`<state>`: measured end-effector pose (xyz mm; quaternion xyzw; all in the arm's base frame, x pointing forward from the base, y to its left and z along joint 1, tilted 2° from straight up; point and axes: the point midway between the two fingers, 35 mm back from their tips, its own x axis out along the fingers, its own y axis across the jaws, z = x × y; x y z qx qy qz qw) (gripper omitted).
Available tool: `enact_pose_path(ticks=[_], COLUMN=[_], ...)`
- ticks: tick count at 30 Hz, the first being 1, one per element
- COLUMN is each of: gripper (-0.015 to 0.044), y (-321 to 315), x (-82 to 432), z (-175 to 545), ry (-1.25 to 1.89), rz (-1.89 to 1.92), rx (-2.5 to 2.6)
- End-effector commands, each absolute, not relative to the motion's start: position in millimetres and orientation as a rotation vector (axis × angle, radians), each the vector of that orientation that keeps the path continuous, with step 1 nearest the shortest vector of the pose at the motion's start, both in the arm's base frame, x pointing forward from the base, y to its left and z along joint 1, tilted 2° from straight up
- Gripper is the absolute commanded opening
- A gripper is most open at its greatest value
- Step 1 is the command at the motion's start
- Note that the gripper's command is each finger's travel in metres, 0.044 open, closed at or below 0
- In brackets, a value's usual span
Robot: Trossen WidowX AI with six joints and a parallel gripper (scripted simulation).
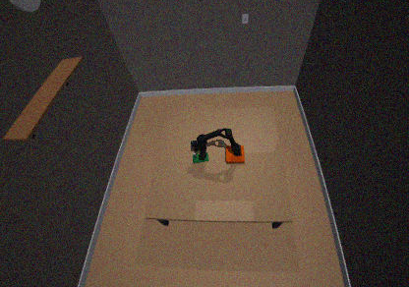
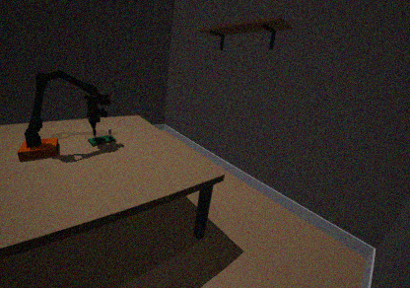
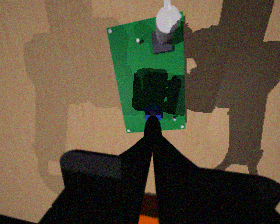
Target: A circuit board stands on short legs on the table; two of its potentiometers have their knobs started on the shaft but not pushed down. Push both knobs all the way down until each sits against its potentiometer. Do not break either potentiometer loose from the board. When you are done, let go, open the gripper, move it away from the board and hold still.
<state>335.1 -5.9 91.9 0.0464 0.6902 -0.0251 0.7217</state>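
The green circuit board (image 1: 199,159) (image 2: 93,141) (image 3: 120,60) stands on the table. A pale grey knob (image 2: 109,132) (image 3: 167,20) stands tall over the dark grey potentiometer (image 3: 162,46) at the board's far end in the wrist view. A blue potentiometer (image 3: 152,109) sits at the near end, mostly shadowed. My gripper (image 2: 95,135) (image 3: 153,135) is shut, pointing down, with its tips over the blue potentiometer. The tips hide that potentiometer's knob, so its height and whether they touch it cannot be told.
The arm's orange base (image 1: 235,158) (image 2: 39,151) stands on the table to one side of the board. The arm's shadow falls across the board and the table beside it. A wall shelf (image 1: 44,98) (image 2: 246,27) is far from the arm.
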Motion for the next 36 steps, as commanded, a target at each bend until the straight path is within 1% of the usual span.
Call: enact_pose_path(ticks=[1,36], gripper=[0.0,0.0], y=[-5.1,-4.5], x=[336.0,336.7], z=[87.7,71.9], ry=[1.522,1.522], rz=[-0.054,-0.054], rx=[0.108,0.108])
